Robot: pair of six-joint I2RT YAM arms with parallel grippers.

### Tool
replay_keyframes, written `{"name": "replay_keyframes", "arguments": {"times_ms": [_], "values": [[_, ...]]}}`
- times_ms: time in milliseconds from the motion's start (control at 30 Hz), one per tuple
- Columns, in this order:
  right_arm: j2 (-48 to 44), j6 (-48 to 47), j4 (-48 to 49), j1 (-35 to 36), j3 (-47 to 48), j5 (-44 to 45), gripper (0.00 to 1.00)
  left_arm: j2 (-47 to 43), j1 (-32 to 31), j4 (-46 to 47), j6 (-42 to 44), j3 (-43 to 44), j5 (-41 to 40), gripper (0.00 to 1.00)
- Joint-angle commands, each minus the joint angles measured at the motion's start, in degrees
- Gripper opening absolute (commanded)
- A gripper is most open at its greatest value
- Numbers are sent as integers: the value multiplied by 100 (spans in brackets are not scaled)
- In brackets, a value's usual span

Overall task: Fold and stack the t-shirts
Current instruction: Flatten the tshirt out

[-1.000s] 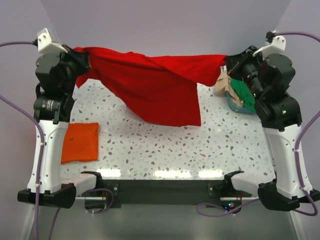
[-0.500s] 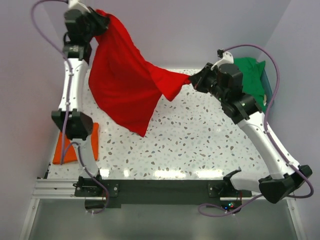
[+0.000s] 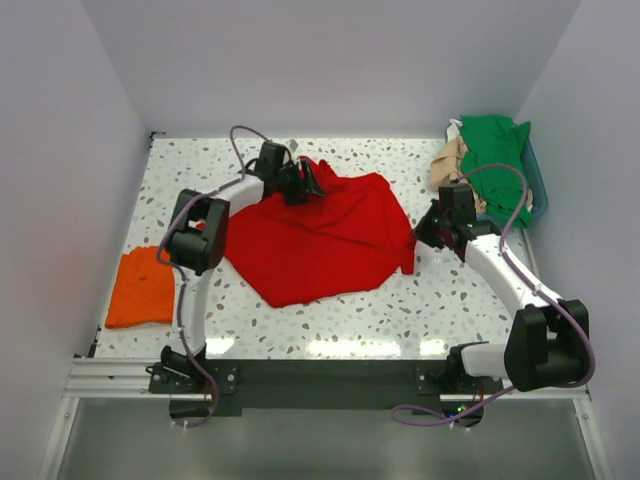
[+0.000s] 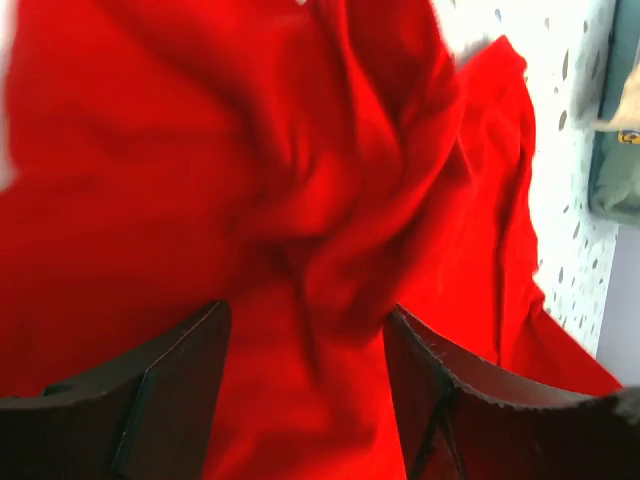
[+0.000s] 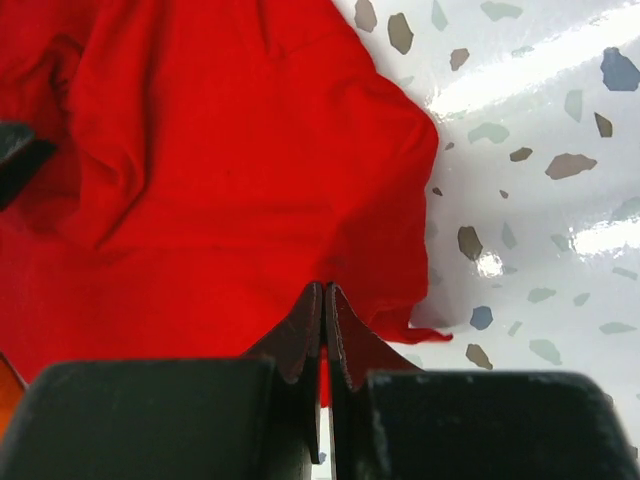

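The red t-shirt [image 3: 320,240] lies spread and crumpled on the middle of the table. My left gripper [image 3: 305,180] is low over its bunched far edge. In the left wrist view this gripper [image 4: 307,310] is open, with rumpled red cloth [image 4: 300,180] lying between and beyond its fingers. My right gripper [image 3: 420,232] is at the shirt's right edge. In the right wrist view it [image 5: 325,285] is shut on a thin bit of that red cloth [image 5: 220,170]. An orange t-shirt [image 3: 140,288] lies folded at the near left.
A teal basket [image 3: 537,190] stands at the far right corner with a green t-shirt [image 3: 495,160] and a tan one [image 3: 450,160] spilling over it. Speckled tabletop [image 3: 450,290] shows to the right of the red cloth and in front of it.
Both arms came down from holding the red t-shirt stretched in the air. The shirt now lies on the table, and my left gripper has opened and let go of it.
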Motion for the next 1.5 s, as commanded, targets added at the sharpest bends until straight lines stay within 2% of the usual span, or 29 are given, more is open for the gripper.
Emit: {"name": "replay_keyframes", "arguments": {"times_ms": [0,33,100,133,167,233,267,300,400,533,667,933,1133,1233,1300,1367,1467], "values": [[-115,137,637,-14,28,-233,0,-1875,281,1199,-280,-1178,-325,68],[-107,102,646,-5,46,-225,0,-2530,281,1226,-324,-1555,-483,68],[-115,41,611,-13,133,-181,0,-3254,272,1130,-639,-2724,-1247,69],[-115,-3,585,-5,160,-120,0,-3988,272,1095,-789,-3137,-1537,68],[-124,-30,567,-5,230,-102,0,-4344,272,1016,-956,-3907,-2140,67],[-142,-82,576,-5,300,-102,0,-5308,263,664,-1501,-4641,-2618,62],[-116,-92,593,-5,362,-102,0,-5584,263,638,-1763,-5271,-2908,60],[-72,-109,620,-5,397,-102,0,-5978,263,516,-1879,-5486,-3059,59],[69,-153,655,4,599,-137,0,-6263,263,41,-2161,-5901,-3622,55],[376,-215,629,4,871,-233,0,-5923,263,-373,-2372,-5752,-4061,46],[587,-241,637,-5,1257,-277,0,-5210,272,-706,-2530,-5278,-4456,40],[1167,-294,699,-14,2479,-585,0,-3305,474,-795,-2224,-4127,-4537,35],[1308,-180,839,-58,3192,-795,0,-1732,676,-1278,-1652,-2449,-4651,26],[1195,-66,997,-58,3271,-901,0,-922,773,-1357,-1161,-1404,-4554,26],[1081,5,1103,-58,3158,-981,0,-282,860,-1279,-555,-464,-4231,34],[853,58,1322,-49,2904,-1024,0,116,905,-1401,-82,570,-3915,48],[781,-12,1332,-58,2779,-876,0,434,949,-1306,316,1373,-3142,61]]}}
